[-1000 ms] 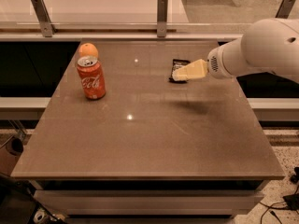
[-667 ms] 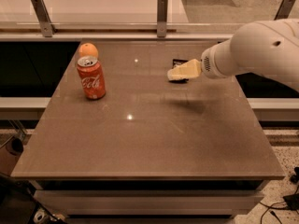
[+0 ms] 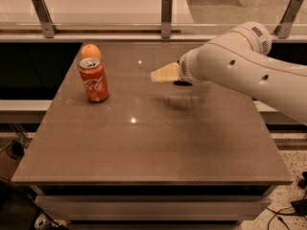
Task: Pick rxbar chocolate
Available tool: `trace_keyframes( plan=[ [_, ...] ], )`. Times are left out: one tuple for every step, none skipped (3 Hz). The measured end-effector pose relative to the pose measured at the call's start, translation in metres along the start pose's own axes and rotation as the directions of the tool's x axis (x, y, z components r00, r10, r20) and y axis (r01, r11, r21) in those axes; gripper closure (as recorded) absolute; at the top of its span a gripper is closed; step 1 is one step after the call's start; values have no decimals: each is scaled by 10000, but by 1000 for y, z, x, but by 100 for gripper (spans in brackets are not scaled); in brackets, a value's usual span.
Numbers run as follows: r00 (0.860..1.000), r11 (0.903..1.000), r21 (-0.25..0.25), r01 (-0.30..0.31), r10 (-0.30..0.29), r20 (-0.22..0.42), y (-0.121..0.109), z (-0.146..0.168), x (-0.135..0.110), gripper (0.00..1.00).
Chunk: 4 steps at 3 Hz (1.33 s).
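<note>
My gripper [image 3: 162, 74] is a cream wedge at the end of the white arm. It hovers over the middle back of the brown table [image 3: 144, 147], pointing left. The rxbar chocolate is almost wholly hidden behind the wrist. Only a thin black sliver [image 3: 182, 83] of it shows on the table, just below and right of the gripper. The gripper's tip lies left of that sliver, and I cannot tell whether it touches the bar.
A red Coca-Cola can [image 3: 93, 79] stands at the back left of the table, with a round orange fruit [image 3: 90, 51] right behind it. A glass rail with metal posts [image 3: 166, 16] runs behind the table. The white arm [image 3: 244, 73] spans the right side.
The gripper and arm have swung left and a little toward me. The black bar, plainly seen beside the gripper before, is now covered by the wrist.
</note>
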<state>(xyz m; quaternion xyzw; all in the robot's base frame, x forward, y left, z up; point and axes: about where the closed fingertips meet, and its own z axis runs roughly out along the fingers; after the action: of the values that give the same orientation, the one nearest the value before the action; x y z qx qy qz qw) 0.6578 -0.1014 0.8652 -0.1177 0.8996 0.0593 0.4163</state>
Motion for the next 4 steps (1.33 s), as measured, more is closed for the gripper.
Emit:
trace_keyframes(
  plan=[
    [9987,9987,-7,-508,508,82,11,23,1,0],
    [9948,9948,-54,-1022,1021,-60,9,51,4,0],
    [9911,9914,-9,-1307,1306,-254,2,78,5,0],
    [9911,9914,-8,-1307,1306,-254,2,76,3,18]
  ],
)
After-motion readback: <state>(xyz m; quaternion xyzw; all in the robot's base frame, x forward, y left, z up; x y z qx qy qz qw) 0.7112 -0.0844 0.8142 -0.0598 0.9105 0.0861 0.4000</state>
